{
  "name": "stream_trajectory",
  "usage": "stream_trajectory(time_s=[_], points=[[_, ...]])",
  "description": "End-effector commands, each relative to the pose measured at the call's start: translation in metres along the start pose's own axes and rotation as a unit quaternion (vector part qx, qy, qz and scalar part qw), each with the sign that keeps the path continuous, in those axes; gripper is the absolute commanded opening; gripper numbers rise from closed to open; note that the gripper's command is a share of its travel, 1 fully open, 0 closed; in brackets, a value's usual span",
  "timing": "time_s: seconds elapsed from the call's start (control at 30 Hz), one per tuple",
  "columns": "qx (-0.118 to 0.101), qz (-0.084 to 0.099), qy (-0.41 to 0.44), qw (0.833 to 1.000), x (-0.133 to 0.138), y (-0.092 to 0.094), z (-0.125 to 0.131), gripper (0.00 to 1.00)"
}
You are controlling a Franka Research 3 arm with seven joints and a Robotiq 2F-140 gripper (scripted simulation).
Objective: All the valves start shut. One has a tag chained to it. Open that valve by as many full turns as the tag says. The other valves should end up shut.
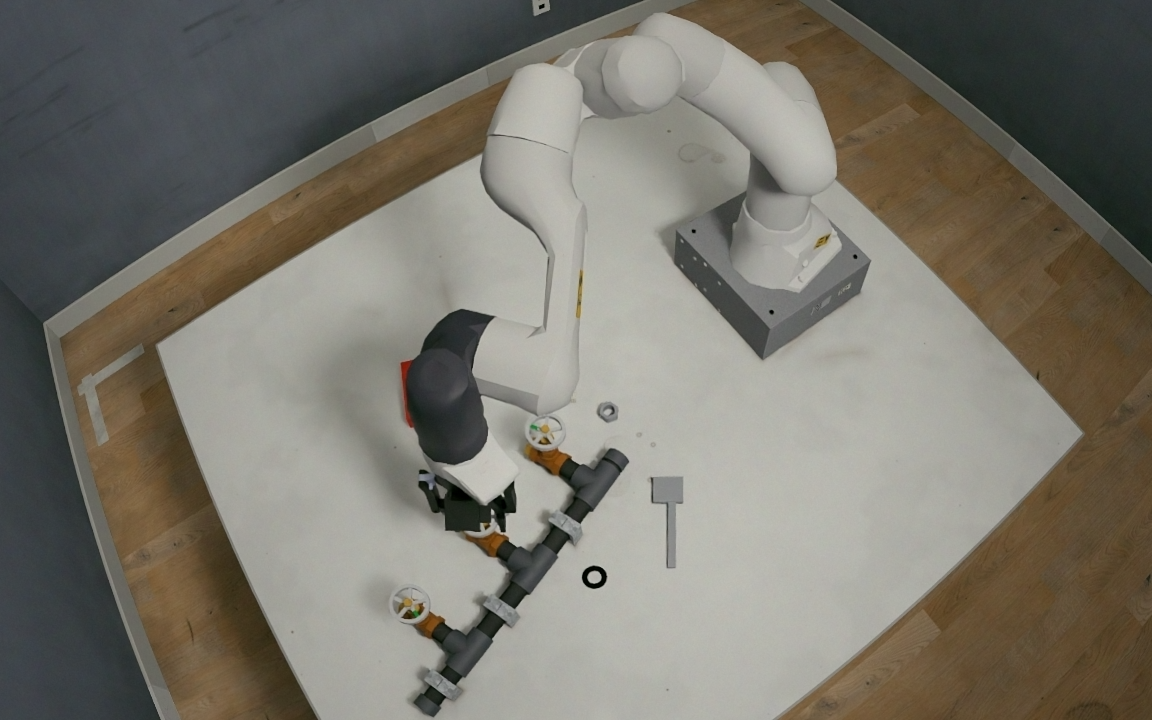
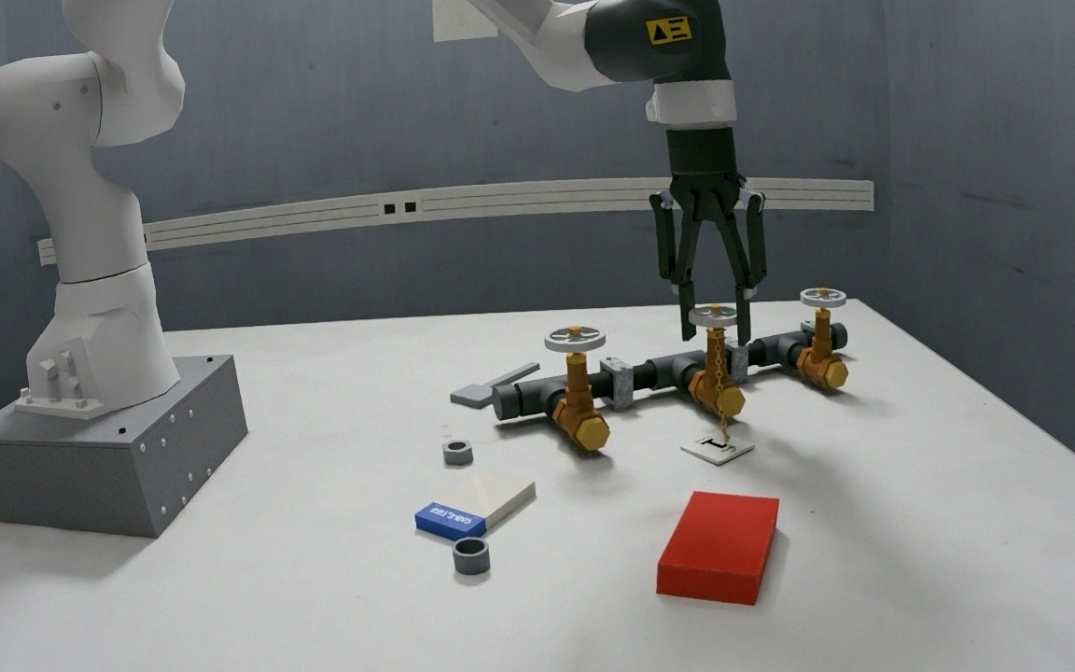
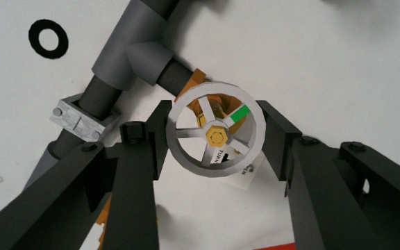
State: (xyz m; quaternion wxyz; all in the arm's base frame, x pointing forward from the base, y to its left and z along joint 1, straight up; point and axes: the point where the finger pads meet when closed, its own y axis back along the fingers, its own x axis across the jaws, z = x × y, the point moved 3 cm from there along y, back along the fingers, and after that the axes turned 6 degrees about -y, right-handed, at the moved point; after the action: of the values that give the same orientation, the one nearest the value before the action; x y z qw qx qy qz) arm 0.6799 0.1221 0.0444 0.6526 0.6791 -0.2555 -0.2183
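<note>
Three brass valves with grey handwheels stand on a dark grey pipe (image 2: 649,371). The middle valve's handwheel (image 3: 216,129) has a green mark on one spoke; it also shows in the exterior view (image 2: 712,315). A gold chain (image 2: 720,375) hangs from it to a white tag (image 2: 717,448) that lies on the table and reads TURN. My gripper (image 3: 213,117) is shut on this handwheel, one finger on each side of the rim; it also shows in the exterior view (image 2: 712,321). The left valve (image 2: 577,380) and the right valve (image 2: 821,338) stand free.
A red block (image 2: 718,545), a blue-and-white box (image 2: 474,504), a grey ring (image 2: 471,554) and a grey nut (image 2: 457,452) lie in front of the pipe. A black ring (image 1: 594,569) and a grey flat tool (image 1: 668,519) lie behind it. The robot base (image 2: 103,451) stands at the left.
</note>
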Motion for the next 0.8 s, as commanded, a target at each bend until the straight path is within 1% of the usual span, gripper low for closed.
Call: stream_trajectory(time_s=[0.0,0.03,0.3,0.77], points=[[-0.007,-0.009,0.116,0.993,0.0006,-0.0003,-0.0002,0.1],[-0.008,-0.011,0.148,0.989,0.0006,-0.0003,-0.0003,0.1],[-0.014,-0.018,0.238,0.971,0.0009,-0.0004,-0.0008,0.1],[-0.014,-0.018,0.238,0.971,0.0009,-0.0004,-0.0008,0.1]])
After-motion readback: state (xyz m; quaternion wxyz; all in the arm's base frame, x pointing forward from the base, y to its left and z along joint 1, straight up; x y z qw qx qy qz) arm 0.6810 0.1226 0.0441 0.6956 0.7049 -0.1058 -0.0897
